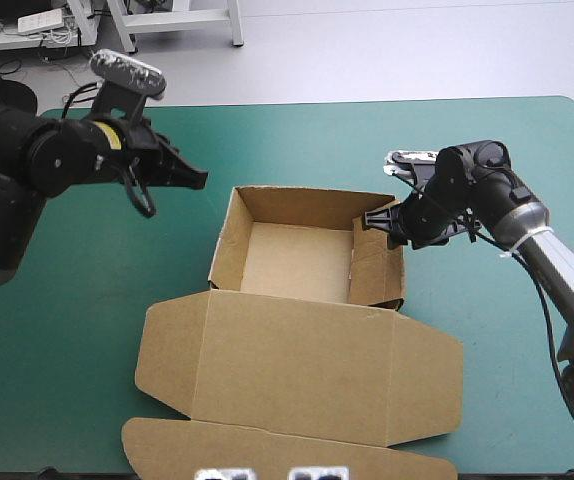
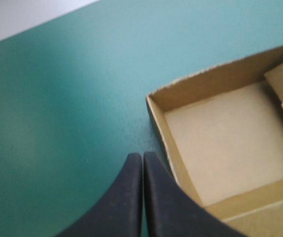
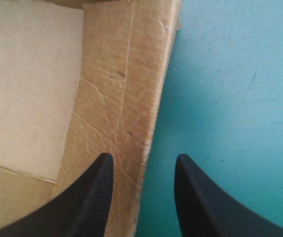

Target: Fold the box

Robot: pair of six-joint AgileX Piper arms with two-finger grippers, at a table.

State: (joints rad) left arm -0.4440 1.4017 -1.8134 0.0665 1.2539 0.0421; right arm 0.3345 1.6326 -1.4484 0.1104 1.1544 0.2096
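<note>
Brown box (image 1: 297, 262) near the middle of the counter (image 1: 87, 300), resting on the teal-green cover. Stands as an open tray, with four walls raised and a pale, bare floor. Has its lid (image 1: 297, 365) lying flat on the cover at the near side of the tray, joined along the near wall. Spreads the lid's side flaps outward to left and right of the box, with the front flap stretching away from the tray toward the counter's near edge.

Left tool (image 1: 195, 178) just off the box's far left corner, outside the tray and clear of the board, raised above the cover. Points toward the box. Closed tight on nothing: black fingers (image 2: 126, 197) pressed together into one pointed arch, tips over bare cover beside the box's left wall.

Right tool (image 1: 375, 217) at the box's right wall, toward that wall's far end. Parted to a moderate gap, gripping nothing. Straddles the top edge of the right wall: one finger (image 3: 89, 197) over the tucked board on the inner side of the box, the other over the bare cover just outside it. Shows the wall's creased brown edge running between the two tips. Impossible to tell whether either finger touches the board.
</note>
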